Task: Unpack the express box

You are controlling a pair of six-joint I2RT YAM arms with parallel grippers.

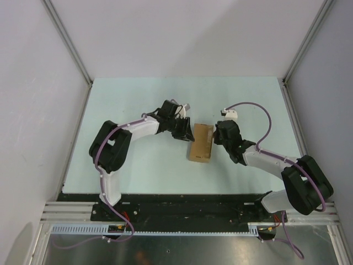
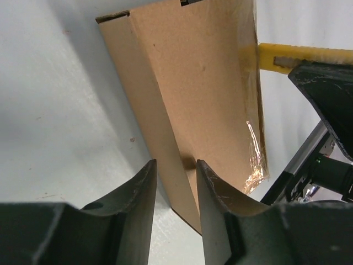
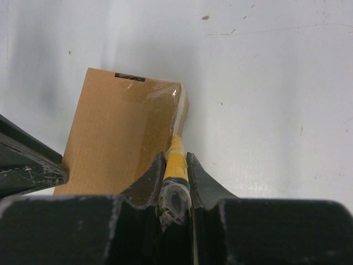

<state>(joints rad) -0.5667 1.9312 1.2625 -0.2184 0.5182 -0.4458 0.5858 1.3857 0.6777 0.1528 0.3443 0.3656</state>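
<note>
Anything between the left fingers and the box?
Nothing visible. The left fingers are closing at the box's long side, its cardboard between them. The knife, clamped in the right fingers, meets the opposite taped edge.

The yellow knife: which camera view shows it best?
Right wrist view: the knife sits centred, clamped in the right tool, its front end at the box. The left wrist view shows only a yellow part beyond the box. In the top view it cannot be made out.
</note>
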